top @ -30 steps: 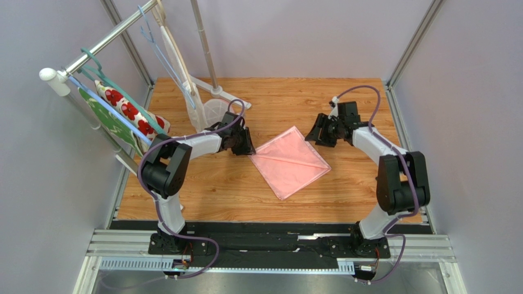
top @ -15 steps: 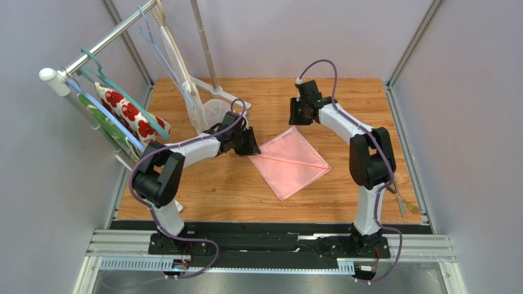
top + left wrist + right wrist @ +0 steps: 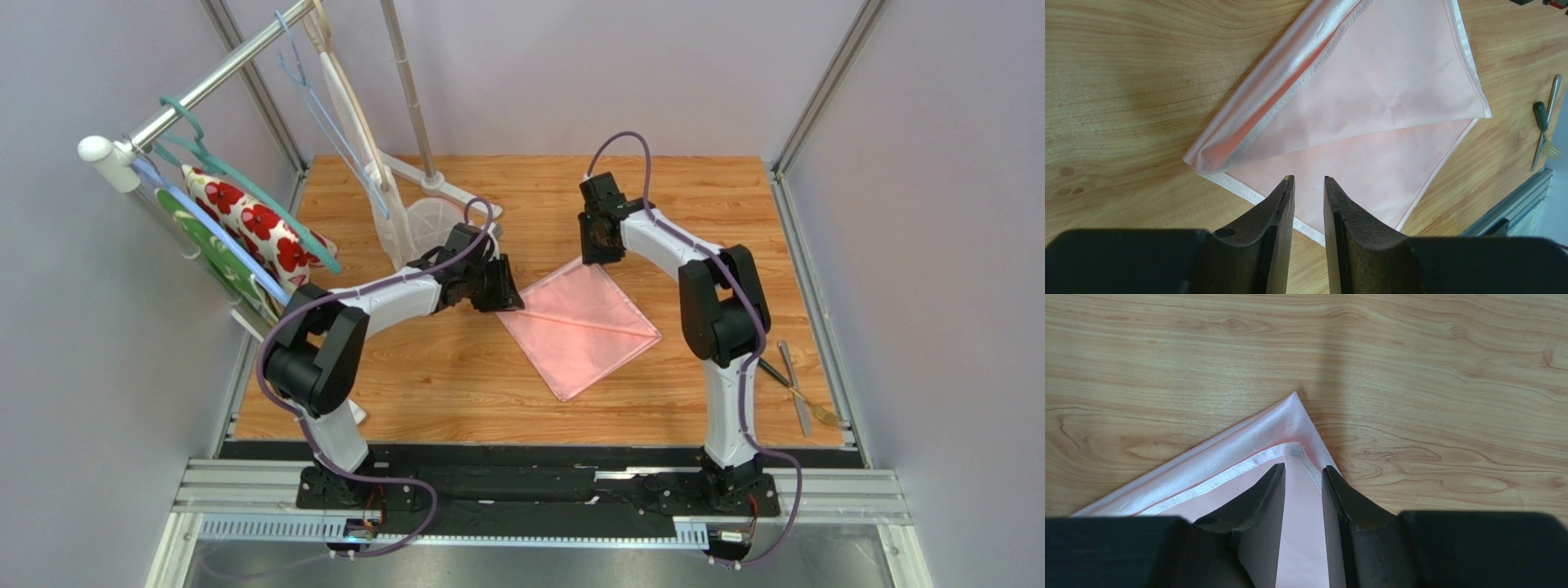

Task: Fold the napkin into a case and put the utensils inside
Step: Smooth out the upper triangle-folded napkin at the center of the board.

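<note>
- We find the napkin in the middle of the table, flat, one corner folded across, between the two grippers.
- The left gripper is over its left corner and the right gripper over its far corner. Both have jaws narrowly apart, holding nothing.
- The utensils lie close together at the right edge, out of the right wrist's view.
- A clothes rack crowds the left side.
- Bare wood surrounds the cloth.
</note>
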